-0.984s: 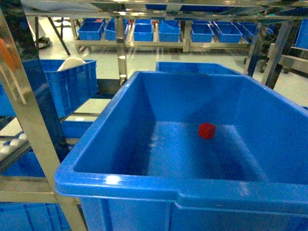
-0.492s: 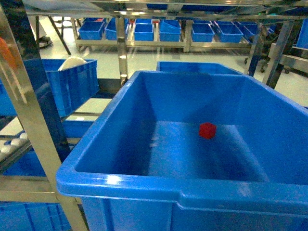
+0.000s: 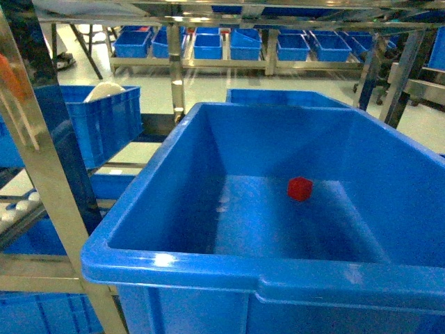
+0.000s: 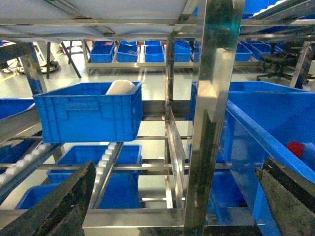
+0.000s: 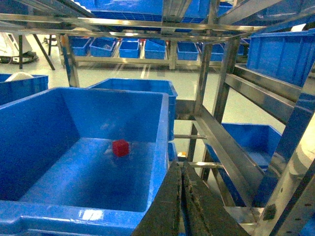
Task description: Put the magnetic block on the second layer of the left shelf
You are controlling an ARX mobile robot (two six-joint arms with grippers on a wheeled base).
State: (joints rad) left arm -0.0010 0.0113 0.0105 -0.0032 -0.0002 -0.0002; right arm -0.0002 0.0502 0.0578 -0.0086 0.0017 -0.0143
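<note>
The head view is cutting off the big blue bin [image 3: 208,268] at its right and bottom edges, and neither arm is showing there. In the left wrist view the steel post [image 4: 211,113] is hiding part of that bin, and only a sliver of the red block [image 4: 296,148] is peeking over the bin's rim. The left fingers [image 4: 54,206] are running off the bottom corners. A white thing [image 4: 120,87] is sitting half sunk in a smaller bin [image 4: 86,115], too hidden to identify. The right fingers [image 5: 170,206] are running off the bottom edge.
</note>
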